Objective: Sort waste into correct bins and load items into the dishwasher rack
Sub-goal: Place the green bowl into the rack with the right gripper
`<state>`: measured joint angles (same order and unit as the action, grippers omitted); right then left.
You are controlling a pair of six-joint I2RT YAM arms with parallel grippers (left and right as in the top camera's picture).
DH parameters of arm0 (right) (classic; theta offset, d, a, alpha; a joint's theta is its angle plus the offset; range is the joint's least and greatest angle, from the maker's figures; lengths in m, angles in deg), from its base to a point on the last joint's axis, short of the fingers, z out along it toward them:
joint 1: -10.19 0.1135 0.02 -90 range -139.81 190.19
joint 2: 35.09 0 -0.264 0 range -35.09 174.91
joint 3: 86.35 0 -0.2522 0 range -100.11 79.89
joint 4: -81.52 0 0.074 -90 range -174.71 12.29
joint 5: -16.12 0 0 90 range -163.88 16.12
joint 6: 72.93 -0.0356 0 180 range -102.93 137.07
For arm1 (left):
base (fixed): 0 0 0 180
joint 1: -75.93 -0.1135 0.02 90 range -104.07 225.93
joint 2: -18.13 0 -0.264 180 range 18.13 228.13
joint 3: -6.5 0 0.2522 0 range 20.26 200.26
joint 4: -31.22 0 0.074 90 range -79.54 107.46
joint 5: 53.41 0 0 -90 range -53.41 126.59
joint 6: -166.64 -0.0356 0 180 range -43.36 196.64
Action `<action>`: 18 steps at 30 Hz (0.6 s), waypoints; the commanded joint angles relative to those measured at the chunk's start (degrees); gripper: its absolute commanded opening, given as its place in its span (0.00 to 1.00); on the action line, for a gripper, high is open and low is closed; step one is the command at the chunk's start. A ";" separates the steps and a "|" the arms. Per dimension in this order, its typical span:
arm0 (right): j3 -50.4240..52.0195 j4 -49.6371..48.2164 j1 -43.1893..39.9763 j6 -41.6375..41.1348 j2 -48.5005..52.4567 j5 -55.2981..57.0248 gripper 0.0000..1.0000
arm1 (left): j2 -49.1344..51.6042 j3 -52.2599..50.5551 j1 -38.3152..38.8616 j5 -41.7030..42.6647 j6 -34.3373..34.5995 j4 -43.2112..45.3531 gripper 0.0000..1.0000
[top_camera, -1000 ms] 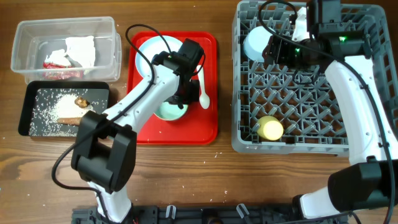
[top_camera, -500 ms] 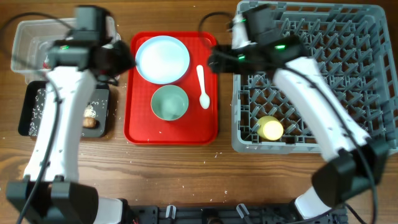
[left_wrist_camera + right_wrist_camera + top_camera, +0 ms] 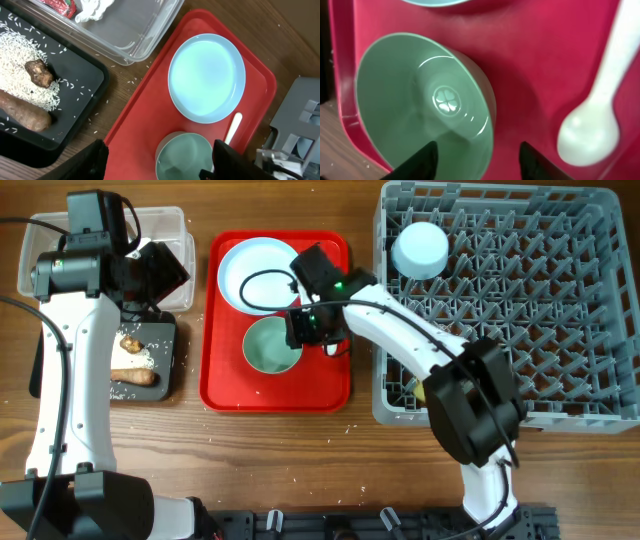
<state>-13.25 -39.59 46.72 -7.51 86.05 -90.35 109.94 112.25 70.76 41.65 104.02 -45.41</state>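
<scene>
My right gripper (image 3: 305, 328) (image 3: 479, 162) is open, its fingers on either side of the rim of the pale green small bowl (image 3: 270, 348) (image 3: 420, 100) on the red tray. The white spoon (image 3: 600, 120) lies right of the bowl and the white plate (image 3: 255, 272) behind it. My left gripper (image 3: 155, 272) (image 3: 162, 165) is open and empty, over the clear tub (image 3: 172, 225) with the red wrapper (image 3: 60, 6) and napkin (image 3: 97, 7). The black tray (image 3: 165, 360) holds the sausage (image 3: 135, 377), the lump (image 3: 130, 342) and rice (image 3: 20, 55). The grey rack (image 3: 560, 300) holds the white bowl (image 3: 420, 248).
The flat red serving tray (image 3: 225, 385) lies between the bins and the rack. A sliver of the yellow cup (image 3: 414, 387) shows in the rack's near left corner under my right arm. Loose rice grains lie on the wood around the black tray.
My right gripper has moved from the rack's left edge down to the small bowl on the red tray. My left arm has moved from the red tray to over the bins at the left.
</scene>
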 commanded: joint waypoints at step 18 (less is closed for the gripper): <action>0.79 1.99 -4.04 -1.01 -7.04 6.80 0.04 | 0.13 0.17 -0.20 0.68 0.50 -1.49 1.00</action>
<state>-12.97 -39.09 45.54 -7.79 86.67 -86.59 109.94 112.25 70.76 41.91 104.43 -46.83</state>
